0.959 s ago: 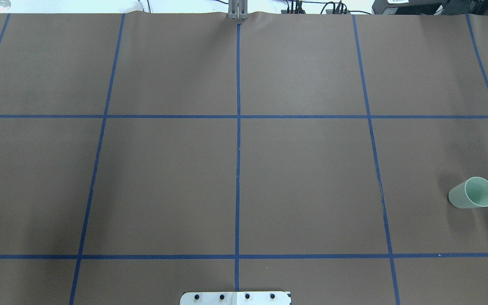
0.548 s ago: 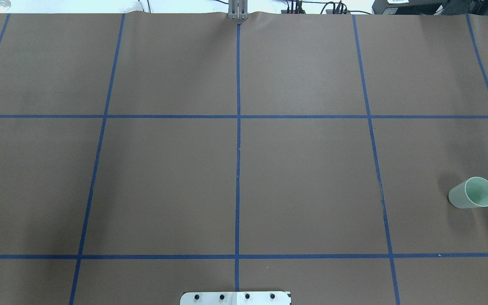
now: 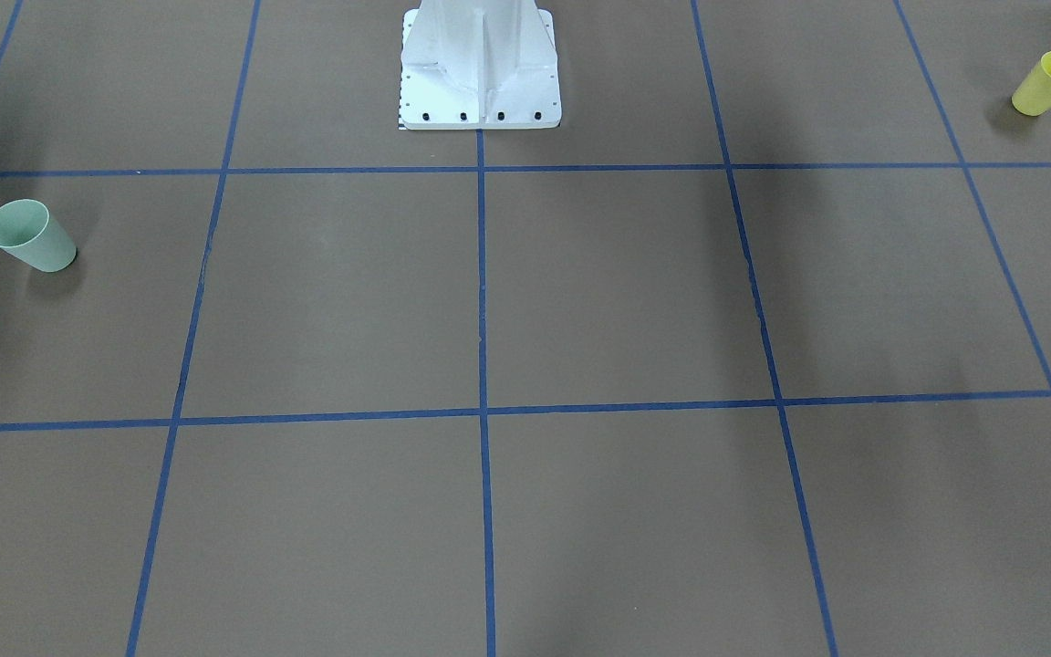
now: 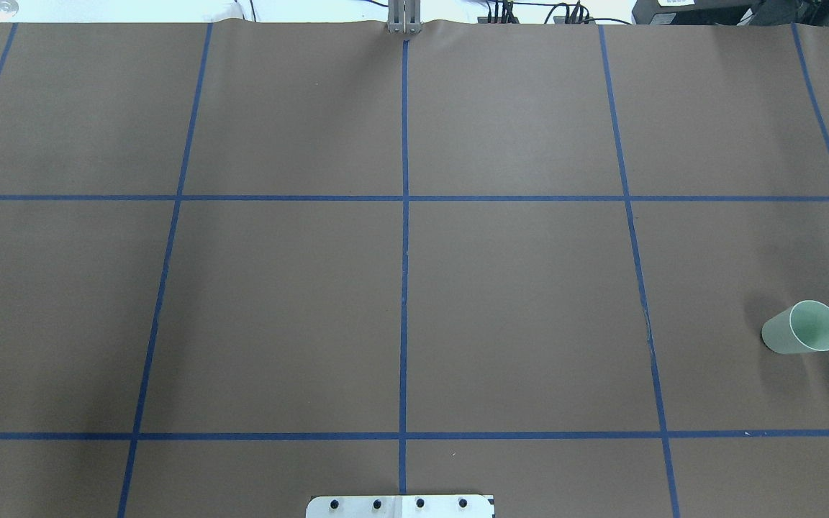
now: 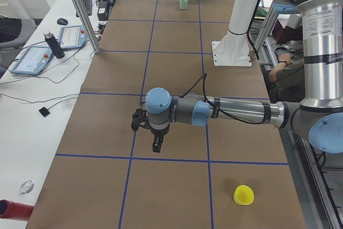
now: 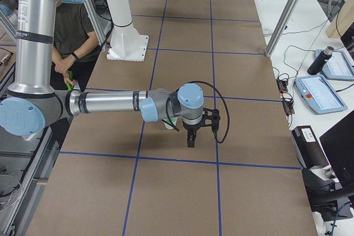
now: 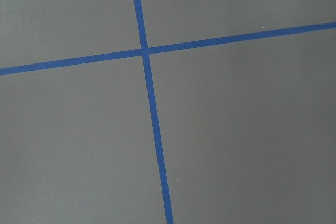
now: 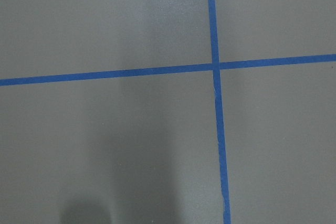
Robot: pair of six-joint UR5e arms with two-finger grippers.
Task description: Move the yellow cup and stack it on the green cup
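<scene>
The yellow cup (image 3: 1049, 83) stands upright near the table's left end, close to the robot's side, and also shows in the exterior left view (image 5: 244, 194). The green cup (image 4: 802, 327) stands upright near the right end (image 3: 31, 236). My left gripper (image 5: 156, 146) points down above the table, well apart from the yellow cup. My right gripper (image 6: 191, 138) points down above the table, just beyond the green cup (image 6: 169, 124), which my wrist partly hides. I cannot tell whether either gripper is open or shut. Both wrist views show only the mat and tape.
A brown mat with a blue tape grid (image 4: 404, 288) covers the table. The white robot pedestal (image 3: 480, 68) stands at the middle of the robot's side. Side desks hold tablets and a bottle (image 5: 53, 44). A person (image 6: 69, 31) stands behind the robot.
</scene>
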